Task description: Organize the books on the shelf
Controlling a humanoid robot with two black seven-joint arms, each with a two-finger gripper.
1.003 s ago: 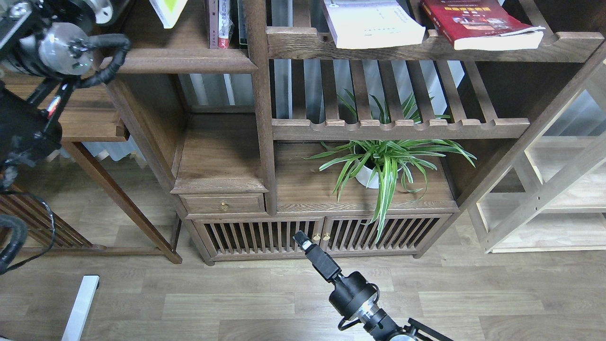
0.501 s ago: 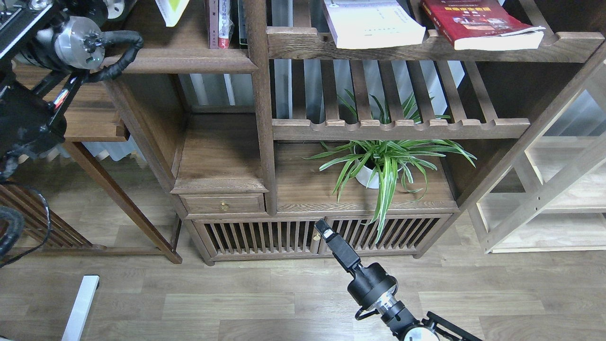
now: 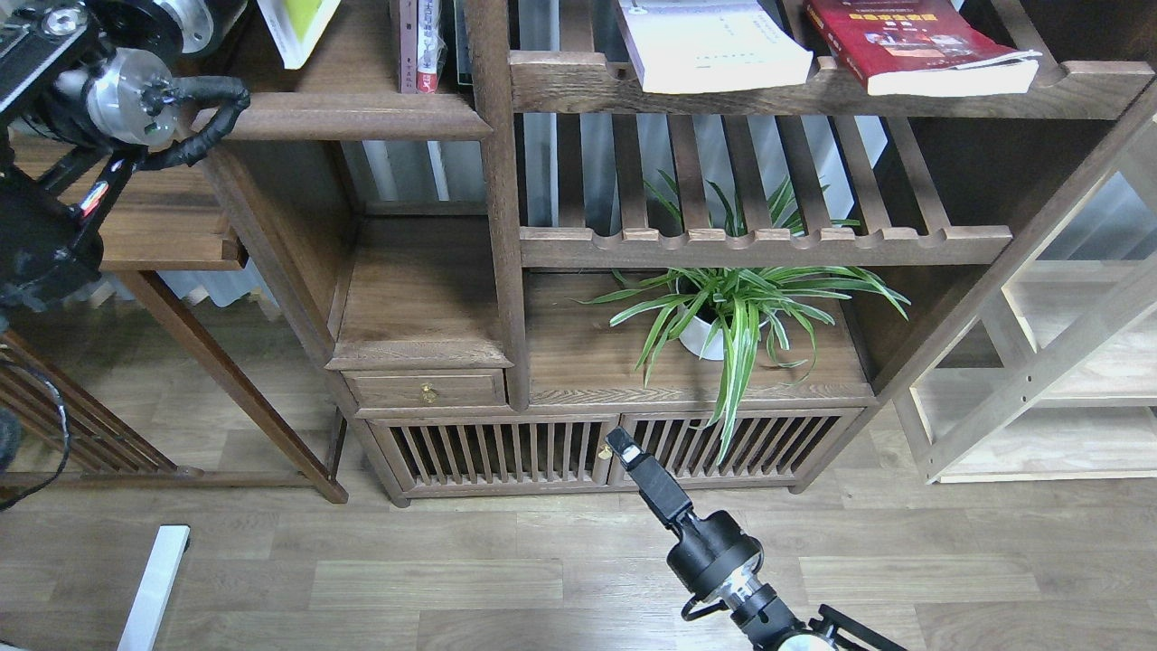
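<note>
Yellow-green book (image 3: 298,27), upper left: seat it upright on the shelf (image 3: 352,113). Left pincer mostly out of frame; right pincer (image 3: 622,443) state unclear to me.

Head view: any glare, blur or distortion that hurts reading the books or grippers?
Head view: light is even and soft, no glare; the white book and red book are sharp but cropped by the top edge, and the yellow-green book mostly cut off. Straight rails stay straight toward the frame edges. The right gripper is small and dark, fingers indistinct; the left gripper is mostly out of view.
</note>
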